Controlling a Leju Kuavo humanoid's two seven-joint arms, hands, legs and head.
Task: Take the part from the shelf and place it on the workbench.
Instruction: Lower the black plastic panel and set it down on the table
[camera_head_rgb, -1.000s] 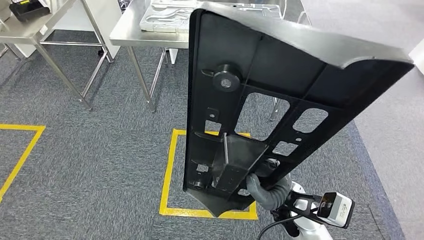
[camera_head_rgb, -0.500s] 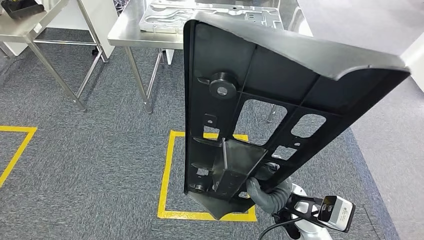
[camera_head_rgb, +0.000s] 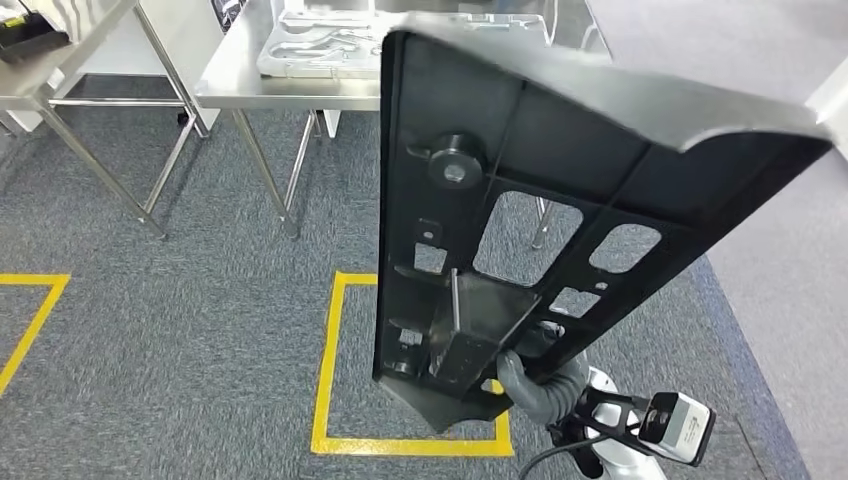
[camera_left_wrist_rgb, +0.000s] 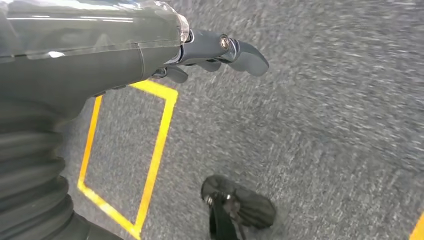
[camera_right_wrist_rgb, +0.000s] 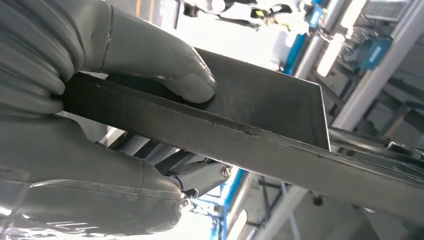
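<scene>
Black plastic, the part (camera_head_rgb: 560, 210) stands tall, gripped at its low edge by the right hand (camera_head_rgb: 535, 385); left hand (camera_left_wrist_rgb: 220, 52) hangs empty, fingers loosely curled. Such leverage (top-heavy) could twist it loose before the table (camera_head_rgb: 250, 80).

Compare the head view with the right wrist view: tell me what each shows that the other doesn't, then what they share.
Head view alone: the yellow floor square, the grey carpet, the steel workbench ahead with a light tray on it, and the black part's ribbed face with cutouts.

Right wrist view alone: blue framing beyond the part.

Both: the right hand gripping the black part at its lower end.
</scene>
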